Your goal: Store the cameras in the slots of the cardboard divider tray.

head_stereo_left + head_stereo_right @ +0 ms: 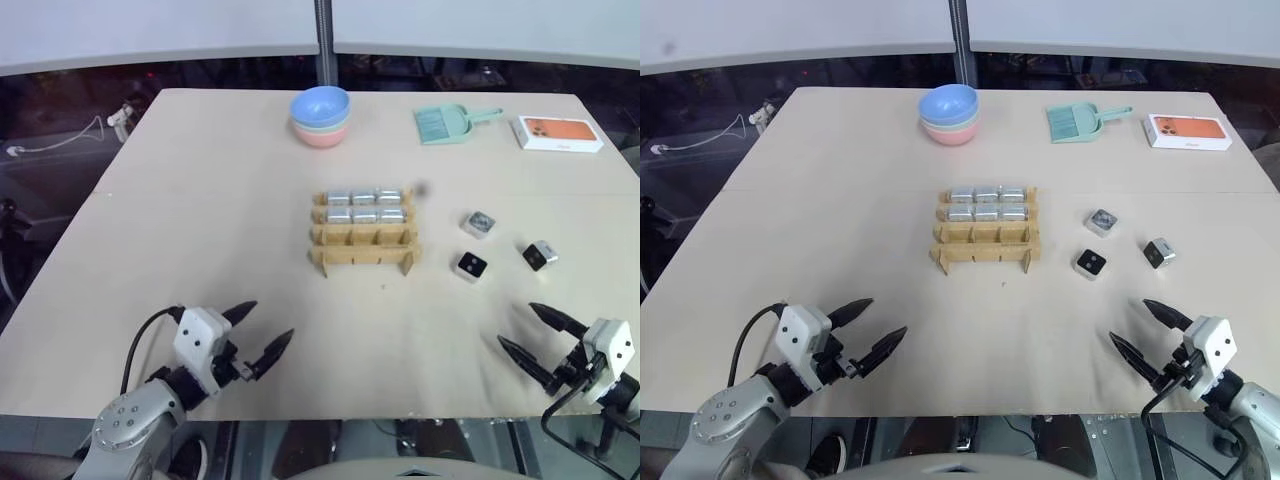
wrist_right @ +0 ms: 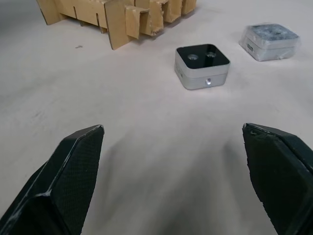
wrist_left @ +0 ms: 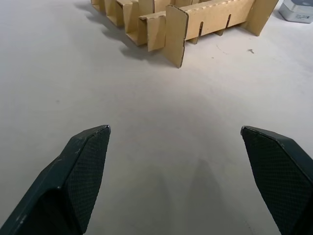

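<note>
Near the front edge of the table both arms hover with nothing in them: the left gripper (image 1: 262, 333) has its jaws spread wide over bare tabletop toward the front left corner, and the right gripper (image 1: 536, 333) has its jaws just as wide toward the front right corner. What the next move likely turns on is which arm is closer to the loose cameras, and that is plainly the right one. Just ahead of the right jaws lies the nearest camera (image 1: 471, 266), black face up, and in the right wrist view it sits between the two fingertips' lines, a little farther out. Beyond it, toward the right edge, are a second camera (image 1: 539, 255) and a third camera (image 1: 480, 223), apart from one another. The cardboard tray (image 1: 364, 256) stands at the middle of the table, to the left of these three, and its two far rows already hold six cameras (image 1: 364, 206), while the nearest row looks empty. The left jaws point at the tray's near corner, well away from any loose camera.
</note>
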`<act>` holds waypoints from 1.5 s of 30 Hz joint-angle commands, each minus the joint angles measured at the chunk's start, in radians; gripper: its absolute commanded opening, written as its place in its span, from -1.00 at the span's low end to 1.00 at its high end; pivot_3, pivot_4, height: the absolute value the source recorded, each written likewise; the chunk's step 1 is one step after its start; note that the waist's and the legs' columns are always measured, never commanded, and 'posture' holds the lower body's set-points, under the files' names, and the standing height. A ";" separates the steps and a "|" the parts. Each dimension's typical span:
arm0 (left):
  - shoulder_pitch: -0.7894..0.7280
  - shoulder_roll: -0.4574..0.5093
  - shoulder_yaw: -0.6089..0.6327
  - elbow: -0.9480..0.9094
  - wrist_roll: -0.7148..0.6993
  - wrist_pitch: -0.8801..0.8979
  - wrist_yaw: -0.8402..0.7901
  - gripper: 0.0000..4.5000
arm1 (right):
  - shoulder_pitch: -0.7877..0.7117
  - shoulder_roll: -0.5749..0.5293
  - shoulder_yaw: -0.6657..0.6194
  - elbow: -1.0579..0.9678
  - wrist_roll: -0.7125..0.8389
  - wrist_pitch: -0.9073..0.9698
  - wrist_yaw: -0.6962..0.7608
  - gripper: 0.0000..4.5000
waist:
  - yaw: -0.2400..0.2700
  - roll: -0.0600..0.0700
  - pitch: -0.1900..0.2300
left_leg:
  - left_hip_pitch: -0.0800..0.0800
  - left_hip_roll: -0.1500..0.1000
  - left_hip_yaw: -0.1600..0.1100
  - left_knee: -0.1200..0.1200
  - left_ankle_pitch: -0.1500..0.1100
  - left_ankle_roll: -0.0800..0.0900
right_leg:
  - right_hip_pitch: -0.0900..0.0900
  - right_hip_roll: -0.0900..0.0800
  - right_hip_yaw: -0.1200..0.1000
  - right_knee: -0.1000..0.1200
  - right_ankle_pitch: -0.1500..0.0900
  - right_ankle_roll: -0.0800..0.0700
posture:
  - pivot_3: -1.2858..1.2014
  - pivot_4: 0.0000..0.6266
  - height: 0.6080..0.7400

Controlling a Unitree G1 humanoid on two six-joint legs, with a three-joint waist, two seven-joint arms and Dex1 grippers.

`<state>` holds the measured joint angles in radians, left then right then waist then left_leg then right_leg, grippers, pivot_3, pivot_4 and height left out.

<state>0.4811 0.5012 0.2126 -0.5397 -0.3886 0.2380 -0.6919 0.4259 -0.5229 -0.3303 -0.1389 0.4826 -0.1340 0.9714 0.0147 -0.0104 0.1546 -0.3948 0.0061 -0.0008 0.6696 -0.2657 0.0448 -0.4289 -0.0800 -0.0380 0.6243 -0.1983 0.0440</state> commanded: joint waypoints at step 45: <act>-0.504 0.456 0.078 -0.121 -0.384 0.322 -0.277 1.00 | -0.420 -0.004 -0.051 0.139 -0.072 0.289 -0.377 -0.70 | -0.004 0.006 0.005 | 0.003 -0.001 0.008 0.001 0.000 0.000 | -0.001 0.013 0.023 0.003 0.001 -0.001 | 0.03 -0.52 1.00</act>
<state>-0.0270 0.9537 0.2534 -0.6552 -0.7703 0.5784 -0.9609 0.0104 -0.5093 -0.3670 0.0150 0.4079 0.1699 0.5835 0.0107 -0.0040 0.1597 -0.3920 0.0054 0.0075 0.6706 -0.2654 0.0449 -0.4294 -0.0659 -0.0133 0.6273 -0.1977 0.0435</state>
